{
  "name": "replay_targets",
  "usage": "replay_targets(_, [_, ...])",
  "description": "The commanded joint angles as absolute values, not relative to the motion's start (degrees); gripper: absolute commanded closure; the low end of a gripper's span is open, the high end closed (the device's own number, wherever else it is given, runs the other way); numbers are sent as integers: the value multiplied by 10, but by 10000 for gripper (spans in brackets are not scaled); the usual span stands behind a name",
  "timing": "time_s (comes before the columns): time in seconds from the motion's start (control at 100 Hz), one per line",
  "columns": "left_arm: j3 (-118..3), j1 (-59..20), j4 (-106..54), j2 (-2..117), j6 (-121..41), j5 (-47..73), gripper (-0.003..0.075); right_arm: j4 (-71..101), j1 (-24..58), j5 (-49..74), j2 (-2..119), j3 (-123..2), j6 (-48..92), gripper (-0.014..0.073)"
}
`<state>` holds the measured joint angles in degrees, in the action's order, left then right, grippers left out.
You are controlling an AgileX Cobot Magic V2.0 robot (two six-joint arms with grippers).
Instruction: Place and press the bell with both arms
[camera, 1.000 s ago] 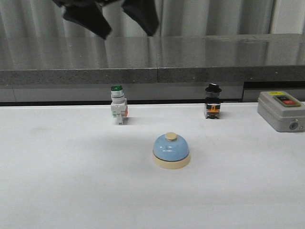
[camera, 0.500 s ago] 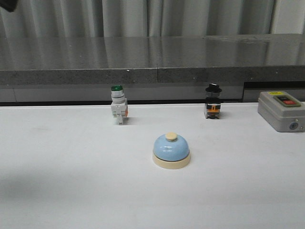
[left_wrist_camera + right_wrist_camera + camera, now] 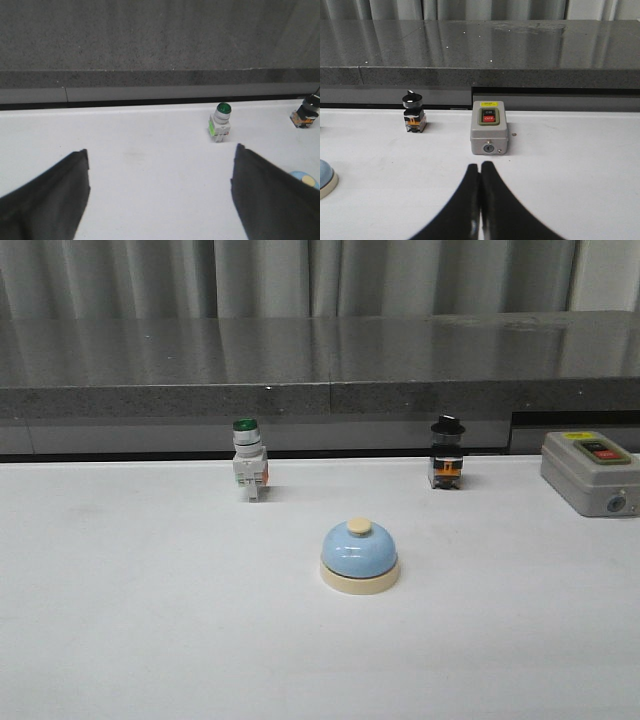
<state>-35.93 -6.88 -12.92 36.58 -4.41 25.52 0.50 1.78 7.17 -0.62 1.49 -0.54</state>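
Open table [image 3: 150,640] around bell [image 3: 360,556]

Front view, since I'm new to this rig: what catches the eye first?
The light-blue bell sits alone mid-table, nothing touching it. Behind it stand a green-capped switch to the left and a black-knobbed one to the right. A grey button box sits at the right edge.

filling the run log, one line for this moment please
light-blue dome desk bell: upright on white table, untouched | left gripper: open | right gripper: shut, empty
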Motion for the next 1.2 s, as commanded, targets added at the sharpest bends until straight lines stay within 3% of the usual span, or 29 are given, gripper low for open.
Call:
replay_targets(0.0, [-370, -67, -135, 339, -38, 217, 304, 4, 15, 23, -17, 7, 0, 654])
replay_targets(0.27, [-370, -67, -134, 325, -38, 199, 741, 4, 15, 23, -17, 7, 0, 654])
replay_targets(1.06, [-370, -67, -134, 325, -38, 189, 741, 4, 15, 23, -17, 7, 0, 654])
replay_targets(1.19, [-354, -67, -120, 325, -38, 134, 741, 4, 15, 23, -17, 7, 0, 654])
